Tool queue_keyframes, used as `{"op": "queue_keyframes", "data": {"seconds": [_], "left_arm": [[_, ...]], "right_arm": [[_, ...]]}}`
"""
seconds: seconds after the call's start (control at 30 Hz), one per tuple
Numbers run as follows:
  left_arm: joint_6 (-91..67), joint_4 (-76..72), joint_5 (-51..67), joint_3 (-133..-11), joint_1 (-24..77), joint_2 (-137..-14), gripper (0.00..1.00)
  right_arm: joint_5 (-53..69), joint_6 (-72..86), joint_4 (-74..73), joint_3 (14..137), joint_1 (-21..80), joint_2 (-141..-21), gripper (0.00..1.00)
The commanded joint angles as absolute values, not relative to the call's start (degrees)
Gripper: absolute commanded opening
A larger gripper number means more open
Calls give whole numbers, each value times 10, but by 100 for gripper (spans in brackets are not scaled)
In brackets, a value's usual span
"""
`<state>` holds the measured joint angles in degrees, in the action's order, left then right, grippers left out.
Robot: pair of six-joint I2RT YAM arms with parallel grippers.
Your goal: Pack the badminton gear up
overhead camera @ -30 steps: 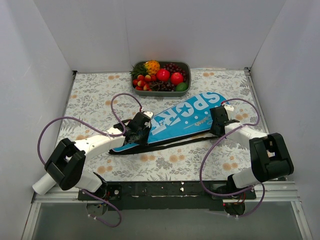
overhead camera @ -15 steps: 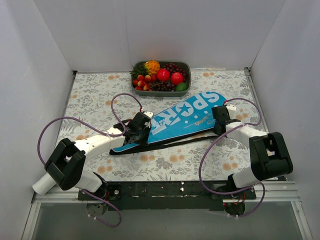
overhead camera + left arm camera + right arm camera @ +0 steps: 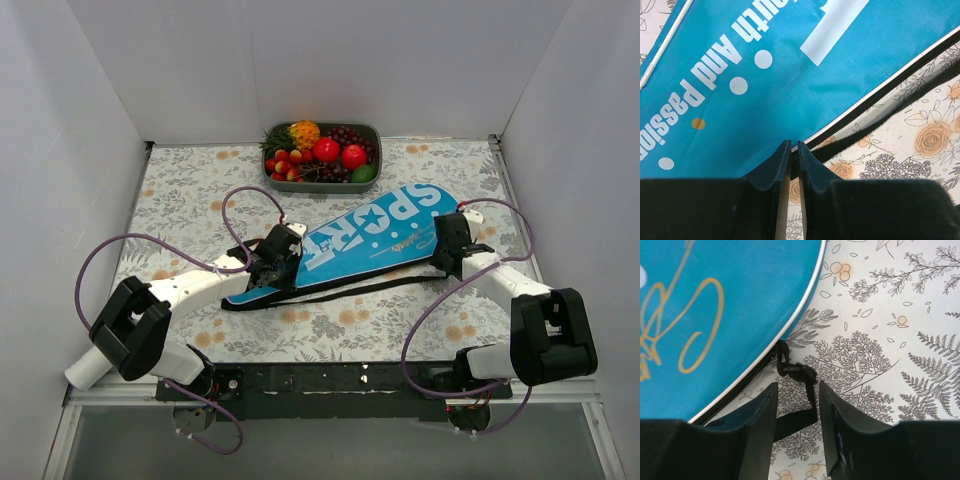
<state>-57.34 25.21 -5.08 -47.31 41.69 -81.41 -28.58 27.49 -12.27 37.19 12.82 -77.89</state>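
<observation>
No rackets or tube lie loose in any view, so they are probably already inside the bag (image 3: 370,235), which lies flat and slantwise between the two grippers. What looks to be left is the closing. The zip (image 3: 875,97) shows as a dark line under the white piping, running away to the right of the left gripper (image 3: 794,145), and I cannot tell whether it is shut along its whole run.

The left arm reaches low across the table to the bag's narrow end. Its jaws are all but together, apparently nipping the bag's edge right at their tips.

The right arm is bent round to the wide end. The right gripper (image 3: 798,387) points down at the table just off the bag's rim, with the blue cover up and to the left of it. The jaws stand part-way apart with a black clip (image 3: 799,371) just ahead and the strap (image 3: 795,422) between them — gripped or only straddled, I cannot tell.
</observation>
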Motion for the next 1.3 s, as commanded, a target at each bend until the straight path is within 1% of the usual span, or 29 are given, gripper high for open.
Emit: {"op": "queue_keyframes", "data": {"seconds": [0.0, 0.37, 0.47, 0.8, 1.1, 1.27], "left_arm": [[-567, 247, -47, -470, 415, -800, 11], [-569, 247, -44, -470, 415, -802, 10], [-569, 247, -43, -470, 415, -803, 10], [-567, 247, -40, -470, 415, -805, 11], [-565, 248, -38, -470, 415, -810, 10], [-564, 247, -37, -471, 415, -814, 10]], "right_arm": [[-246, 273, -123, 374, 126, -747, 47], [-185, 296, -99, 388, 129, -778, 47], [-180, 298, -91, 388, 135, -783, 45], [-209, 298, -81, 399, 135, -819, 40], [-242, 293, -72, 410, 134, -841, 40], [-250, 288, -64, 410, 129, -851, 38]]}}
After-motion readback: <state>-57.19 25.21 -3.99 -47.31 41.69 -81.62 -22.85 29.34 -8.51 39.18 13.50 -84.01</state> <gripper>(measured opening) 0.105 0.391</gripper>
